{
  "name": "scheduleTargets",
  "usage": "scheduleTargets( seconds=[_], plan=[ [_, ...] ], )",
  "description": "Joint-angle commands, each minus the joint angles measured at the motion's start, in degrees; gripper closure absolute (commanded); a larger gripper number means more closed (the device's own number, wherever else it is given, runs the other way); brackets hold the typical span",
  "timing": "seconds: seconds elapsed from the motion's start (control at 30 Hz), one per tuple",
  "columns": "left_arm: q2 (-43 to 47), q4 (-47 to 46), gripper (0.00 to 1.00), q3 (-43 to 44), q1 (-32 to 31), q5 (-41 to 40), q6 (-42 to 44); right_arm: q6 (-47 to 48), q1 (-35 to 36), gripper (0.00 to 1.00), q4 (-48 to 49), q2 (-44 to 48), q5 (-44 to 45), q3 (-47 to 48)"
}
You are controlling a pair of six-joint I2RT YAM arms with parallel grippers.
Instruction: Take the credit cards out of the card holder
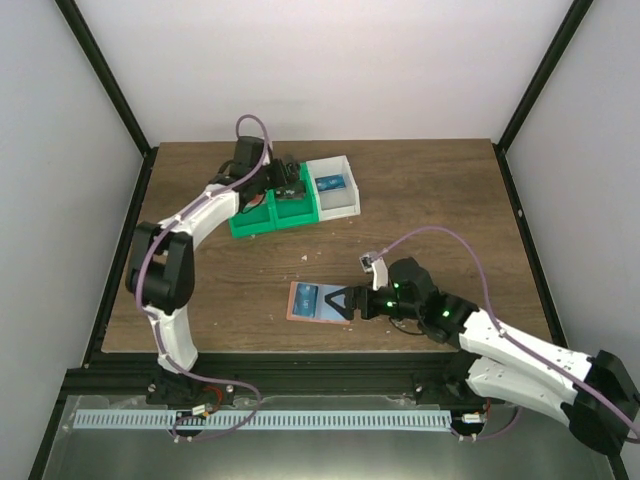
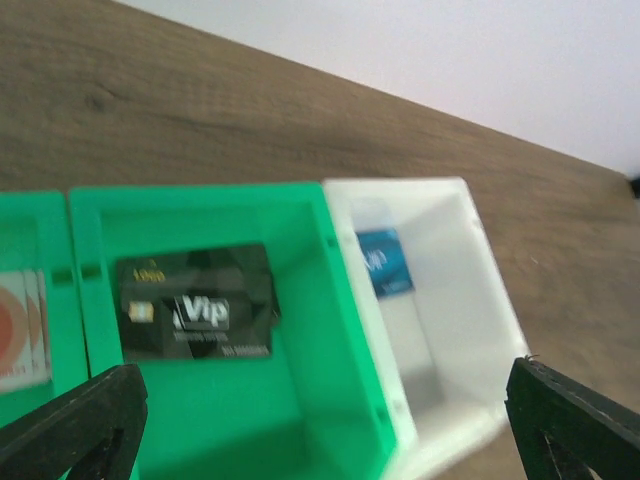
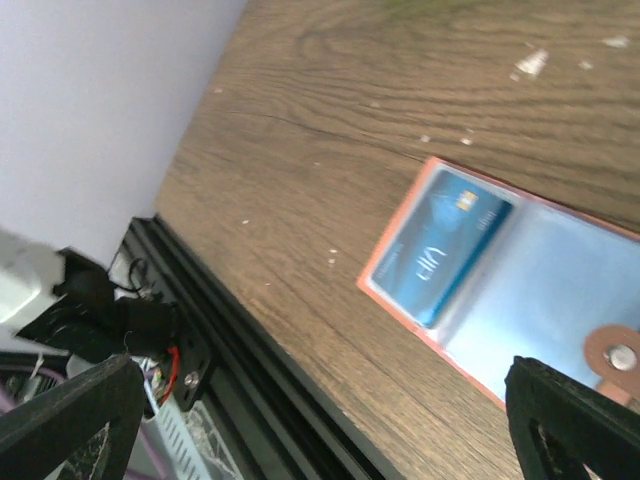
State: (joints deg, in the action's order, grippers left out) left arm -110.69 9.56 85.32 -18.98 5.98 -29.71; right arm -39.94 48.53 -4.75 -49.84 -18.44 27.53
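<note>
The card holder (image 1: 312,302) lies open on the table in front of the right arm, salmon rim and pale blue inside. In the right wrist view the holder (image 3: 545,290) has a blue card (image 3: 438,255) in its left pocket and a snap tab (image 3: 613,355) on the right. My right gripper (image 1: 344,303) is open at the holder's right edge, its fingertips (image 3: 70,420) wide apart and empty. My left gripper (image 1: 287,185) is open and empty above the bins. A dark VIP card (image 2: 196,303) lies in the green bin (image 2: 300,400). A blue card (image 2: 385,262) lies in the white bin (image 2: 470,300).
The green bin (image 1: 262,215) and white bin (image 1: 345,198) stand side by side at the back of the table. Another green compartment on the left holds a pale card with an orange mark (image 2: 20,335). The black frame rail (image 3: 230,370) runs along the near table edge.
</note>
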Motion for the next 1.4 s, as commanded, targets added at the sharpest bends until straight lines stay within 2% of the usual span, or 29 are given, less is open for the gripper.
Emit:
scheduleTargets(
  seconds=[0.0, 0.13, 0.23, 0.4, 0.53, 0.6, 0.73, 0.97, 1.37],
  plan=[
    [6.57, 5.64, 0.02, -4.18, 0.35, 9.98, 0.54, -5.08, -0.20, 0.00, -3.98, -3.18, 5.87, 4.63],
    [12.79, 6.54, 0.09, -10.02, 0.14, 19.10, 0.63, -7.63, -0.18, 0.03, -5.23, -5.19, 8.18, 5.61],
    [17.37, 6.67, 0.13, -14.73, -0.09, 21.77, 0.71, -10.50, -0.19, 0.08, -5.67, -6.51, 9.07, 5.32],
    [25.45, 7.72, 0.19, -25.10, -0.91, 24.83, 0.88, -13.26, -0.11, 0.23, -5.61, -9.86, 7.42, 5.45],
    [30.62, 8.72, 0.25, -32.15, -2.47, 25.55, 0.61, -13.70, -0.11, 0.41, -4.34, -12.32, 6.57, 5.84],
    [33.13, 8.87, 0.31, -35.16, -3.79, 25.18, -0.39, -13.17, -0.11, 0.43, -2.15, -13.57, 3.84, 5.61],
    [37.86, 5.99, 0.35, -42.34, -6.47, 26.12, -3.32, -13.36, -0.11, 0.45, 3.66, -16.30, -1.01, 4.55],
    [43.87, -8.00, 0.48, -56.72, -7.10, 30.82, -9.86, -13.66, 0.69, 0.51, 7.05, -22.28, -2.57, 6.58],
    [44.71, -13.74, 0.59, -65.04, -7.30, 33.02, -10.41, -15.47, 2.11, 0.63, 13.95, -33.25, -4.14, 7.29]
  ],
)
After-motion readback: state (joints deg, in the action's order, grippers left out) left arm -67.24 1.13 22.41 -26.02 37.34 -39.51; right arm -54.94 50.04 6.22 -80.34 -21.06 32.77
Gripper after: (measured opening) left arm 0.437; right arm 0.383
